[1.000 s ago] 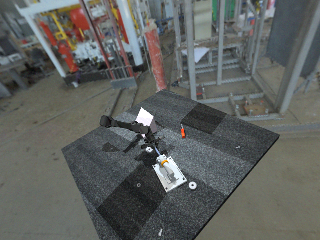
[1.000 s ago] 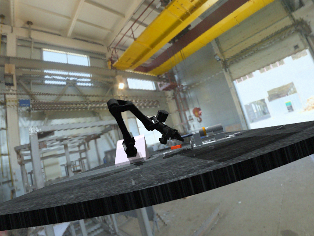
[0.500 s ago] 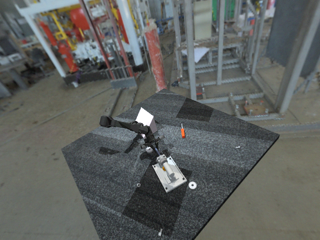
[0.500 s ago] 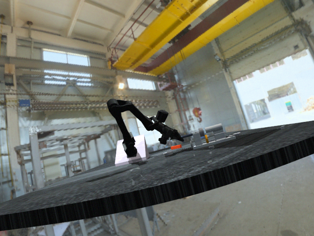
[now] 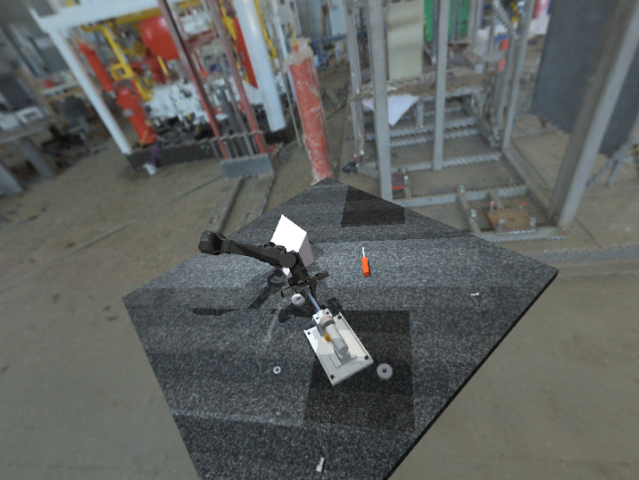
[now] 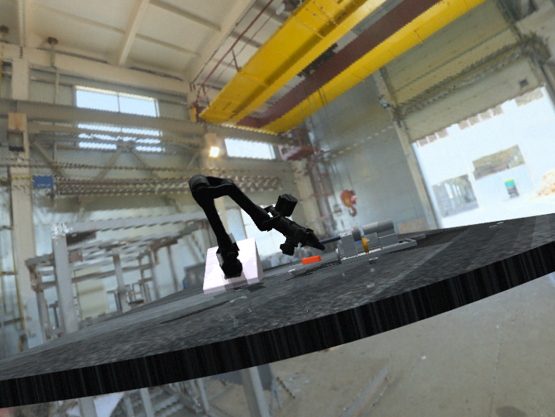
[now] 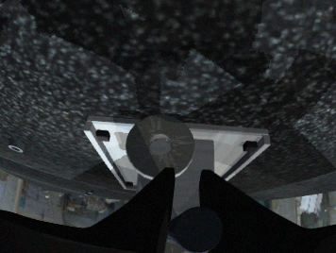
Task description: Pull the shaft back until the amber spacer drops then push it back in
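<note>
My gripper (image 5: 311, 293) (image 6: 322, 246) (image 7: 186, 177) is shut on the free end of the dark blue shaft (image 5: 315, 304) (image 6: 332, 240) (image 7: 198, 228). The shaft runs through the near bracket (image 6: 347, 246). A grey spacer (image 5: 326, 320) (image 6: 356, 232) sits up at shaft height beside the bracket. The amber spacer (image 5: 327, 336) (image 6: 364, 245) is off the shaft, below its line, between the bracket and the big grey housing block (image 5: 338, 343) (image 6: 379, 227). It looks upright; whether it touches the base plate (image 5: 335, 380) (image 7: 226, 133) I cannot tell. The shaft's far tip is hidden.
An orange screwdriver (image 5: 365, 266) (image 6: 311, 260) lies behind the fixture. A grey washer (image 5: 388, 376) lies beside the plate, and a small white ring (image 5: 274, 369) lies on the other side. A white round part (image 5: 296, 298) is close by the gripper. A pale box (image 5: 292, 235) (image 6: 249, 253) stands near the arm's base.
</note>
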`<state>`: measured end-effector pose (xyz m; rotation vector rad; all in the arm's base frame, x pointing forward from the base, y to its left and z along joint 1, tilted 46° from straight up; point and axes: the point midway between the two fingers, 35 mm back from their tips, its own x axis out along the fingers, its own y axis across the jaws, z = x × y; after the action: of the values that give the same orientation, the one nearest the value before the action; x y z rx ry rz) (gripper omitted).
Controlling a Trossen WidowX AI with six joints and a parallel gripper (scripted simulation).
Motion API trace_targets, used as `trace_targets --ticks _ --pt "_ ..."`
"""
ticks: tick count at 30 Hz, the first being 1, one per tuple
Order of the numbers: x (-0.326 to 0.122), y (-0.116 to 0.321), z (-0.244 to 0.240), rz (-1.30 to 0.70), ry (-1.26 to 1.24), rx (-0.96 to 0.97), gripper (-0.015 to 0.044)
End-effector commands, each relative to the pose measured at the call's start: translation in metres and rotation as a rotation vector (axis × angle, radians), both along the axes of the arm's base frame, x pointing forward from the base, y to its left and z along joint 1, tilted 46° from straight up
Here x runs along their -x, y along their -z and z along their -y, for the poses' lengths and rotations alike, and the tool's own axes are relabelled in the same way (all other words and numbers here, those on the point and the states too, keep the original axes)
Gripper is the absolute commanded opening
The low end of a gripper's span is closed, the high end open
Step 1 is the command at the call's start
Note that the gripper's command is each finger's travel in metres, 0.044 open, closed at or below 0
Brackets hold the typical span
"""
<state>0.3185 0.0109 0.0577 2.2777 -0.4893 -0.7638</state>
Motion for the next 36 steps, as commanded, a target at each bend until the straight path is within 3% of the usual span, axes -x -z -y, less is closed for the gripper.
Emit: trace_targets --ticks 1,36 --pt "-0.0001 0.0 0.0 0.0 0.0 0.0 0.0" --pt "-0.0086 -0.0015 0.0 0.002 0.002 -0.001 0.0"
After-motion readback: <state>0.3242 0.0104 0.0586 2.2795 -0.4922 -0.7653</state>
